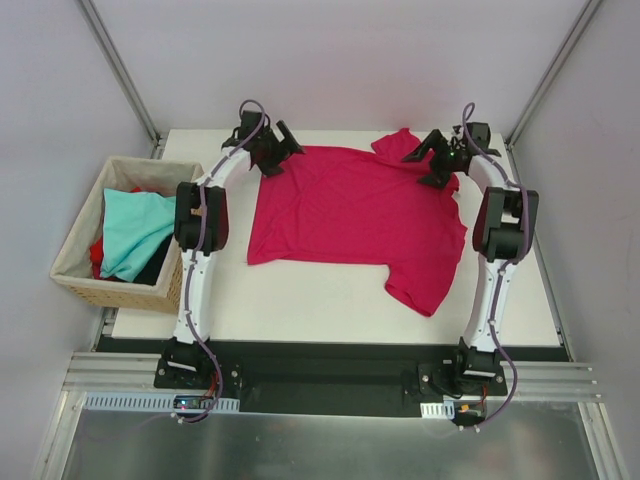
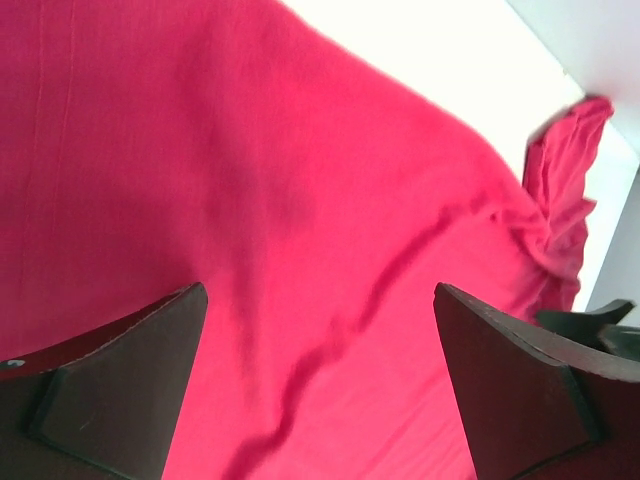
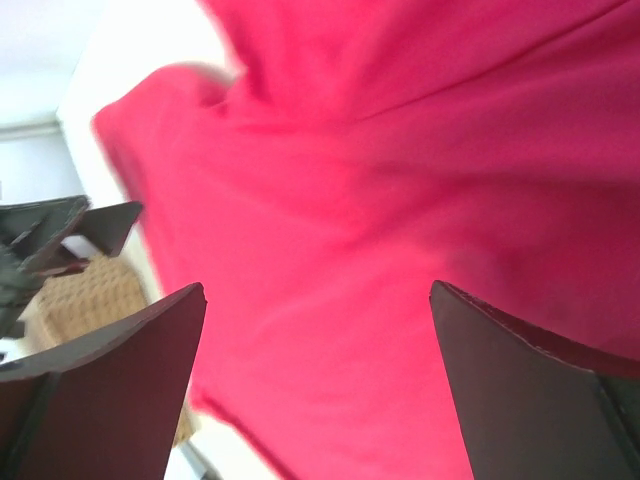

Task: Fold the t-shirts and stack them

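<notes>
The left gripper (image 1: 279,150), its 2 dark fingers spread wide and holding nothing, hangs over the far-left corner of a crimson-magenta, short-sleeved cloth t-shirt (image 1: 350,215). Beyond that arm, off the left edge of the white table (image 1: 300,300), a woven wicker basket (image 1: 75,285) holds a crumpled light teal t-shirt (image 1: 135,230) lying on a red t-shirt (image 1: 97,256).

The crimson shirt lies spread flat across the far half of the table, its long axis running left to right. The hem is on the left, the shoulders are on the right, 1 sleeve is bunched at the far edge and the other points towards the near-right corner.

The right gripper (image 1: 432,165) hovers at the far-right shoulder, beside the bunched sleeve, its fingers equally wide apart and empty. Neither wrist view shows whether the fingertips touch the cloth.

Each gripper sits nearest its own end of the shirt's far edge, with cloth directly below and between its fingers. The likely next move is for both to move, still open, to the shirt's near edge for a 1st fold.
</notes>
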Tool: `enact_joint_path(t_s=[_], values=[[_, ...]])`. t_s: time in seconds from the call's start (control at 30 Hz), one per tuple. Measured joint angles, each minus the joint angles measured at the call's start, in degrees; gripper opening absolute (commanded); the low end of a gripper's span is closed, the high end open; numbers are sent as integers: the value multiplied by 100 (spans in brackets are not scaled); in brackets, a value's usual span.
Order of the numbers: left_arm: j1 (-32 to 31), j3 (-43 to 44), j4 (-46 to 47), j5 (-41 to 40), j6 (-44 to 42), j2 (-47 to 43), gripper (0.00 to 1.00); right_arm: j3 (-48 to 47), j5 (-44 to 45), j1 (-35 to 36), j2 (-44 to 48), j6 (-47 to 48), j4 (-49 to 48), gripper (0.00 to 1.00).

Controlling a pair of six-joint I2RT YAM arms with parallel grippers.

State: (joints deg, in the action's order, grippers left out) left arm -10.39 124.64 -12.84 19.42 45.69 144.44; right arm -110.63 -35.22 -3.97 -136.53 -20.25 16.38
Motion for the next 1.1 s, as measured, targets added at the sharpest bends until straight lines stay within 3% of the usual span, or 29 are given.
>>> enact_joint_path(t_s=[0.13,0.23,0.4,0.53,0.63,0.73,1.1], values=[[-4,-719,-153,-37,-212,-903,97,9,-306,2,699,118,313,100],[-28,-1624,-153,-153,-319,-2229,95,459,-302,15,1893,232,352,100],[-280,-4148,240,-791,-17,-5390,93,2693,136,33,5206,229,367,100],[-774,-6363,308,-1331,769,-7412,85,4529,754,46,6876,297,999,100],[-916,-7715,232,-1596,1405,-7936,83,5565,1191,46,7077,404,1764,100],[-894,-8686,-37,-1864,1910,-7910,79,6334,1574,46,7147,492,2476,100],[-863,-9060,-85,-2870,3163,-7263,71,6728,2293,46,7893,533,2892,96]])
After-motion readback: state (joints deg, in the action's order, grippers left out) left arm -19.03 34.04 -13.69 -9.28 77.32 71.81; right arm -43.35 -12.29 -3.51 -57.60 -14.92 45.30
